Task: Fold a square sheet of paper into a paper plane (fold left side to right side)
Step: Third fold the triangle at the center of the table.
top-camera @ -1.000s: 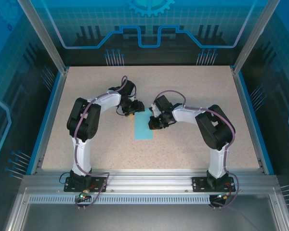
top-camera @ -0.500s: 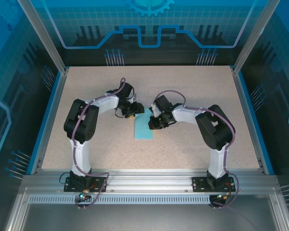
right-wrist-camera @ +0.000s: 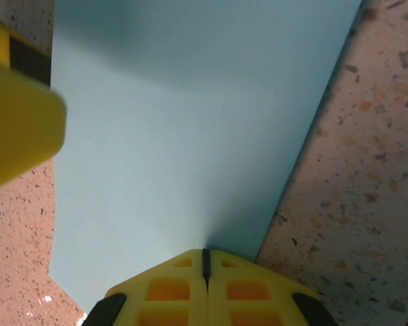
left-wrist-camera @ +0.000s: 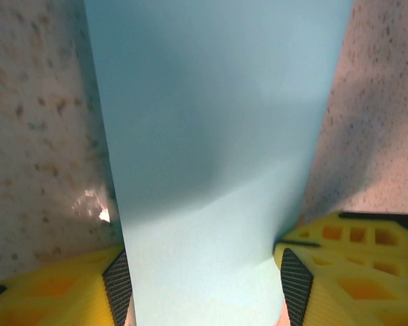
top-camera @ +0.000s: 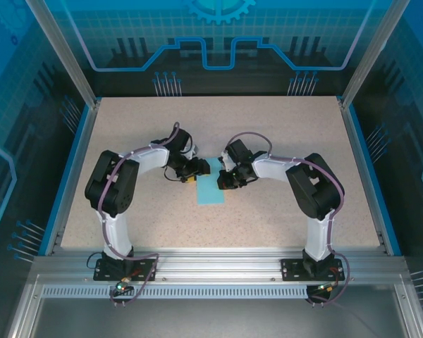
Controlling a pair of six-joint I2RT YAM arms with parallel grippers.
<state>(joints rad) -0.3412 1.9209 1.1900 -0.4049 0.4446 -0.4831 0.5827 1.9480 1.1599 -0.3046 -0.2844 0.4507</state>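
The square sheet of paper (top-camera: pixel 211 191) lies on the table as a narrow light-blue strip, folded in half lengthwise. My left gripper (top-camera: pixel 195 171) is at its far end. In the left wrist view the left gripper (left-wrist-camera: pixel 204 288) is open, with the paper (left-wrist-camera: pixel 217 163) running between its fingers (left-wrist-camera: pixel 117 285) and one pad beside each long edge. My right gripper (top-camera: pixel 225 182) is shut. Its closed tip (right-wrist-camera: pixel 205 261) rests on the paper (right-wrist-camera: pixel 183 122) close to the right edge, with nothing between the jaws. The left gripper's yellow finger (right-wrist-camera: pixel 17 122) shows at that view's left.
The speckled beige table (top-camera: pixel 282 134) is bounded by blue side rails (top-camera: pixel 363 162) and an aluminium frame (top-camera: pixel 218 257) at the near edge, where both arm bases are bolted. Open tabletop lies all around the paper.
My left arm has swung its elbow out to the left and brought its gripper nearer, over the paper's far end. The right arm and the paper have not moved.
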